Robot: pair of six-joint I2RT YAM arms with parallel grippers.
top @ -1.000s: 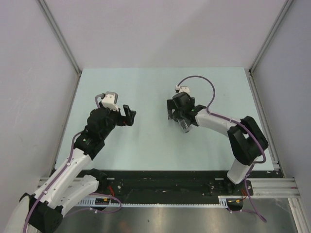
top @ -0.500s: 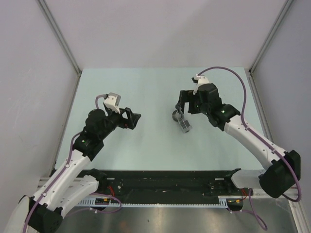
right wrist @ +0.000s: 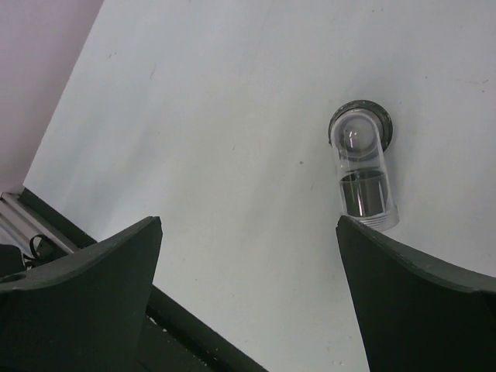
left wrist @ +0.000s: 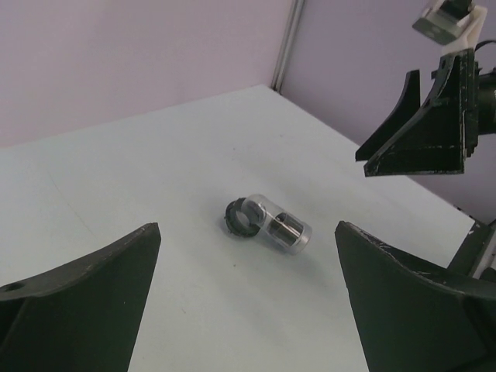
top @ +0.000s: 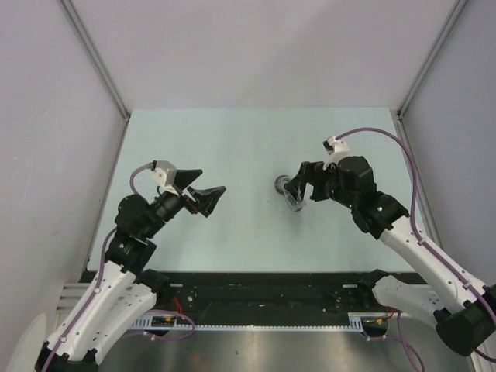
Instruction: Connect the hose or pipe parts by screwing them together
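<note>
The hose or pipe parts lie together on the pale table near its middle. A black ring nut [top: 281, 184] [left wrist: 244, 217] [right wrist: 360, 124] sits against one end of a stubby clear-grey cylinder [top: 294, 200] [left wrist: 287, 230] [right wrist: 364, 190] with a dark insert. Whether they are threaded together does not show. My right gripper [top: 304, 190] hovers just right of them, open, nothing between its fingers [right wrist: 411, 302]. My left gripper [top: 213, 182] stands open well to the left of the parts and faces them, its fingers [left wrist: 85, 302] empty.
Grey walls with metal corner posts [top: 101, 74] [top: 430, 66] close in the table's sides and back. A black rail [top: 263, 298] runs along the near edge by the arm bases. The right gripper's fingers [left wrist: 422, 132] show at the upper right of the left wrist view.
My right arm has drawn back to the right, off the parts, which stay lying on the table. My left arm has pulled back and its jaws have opened slightly wider.
</note>
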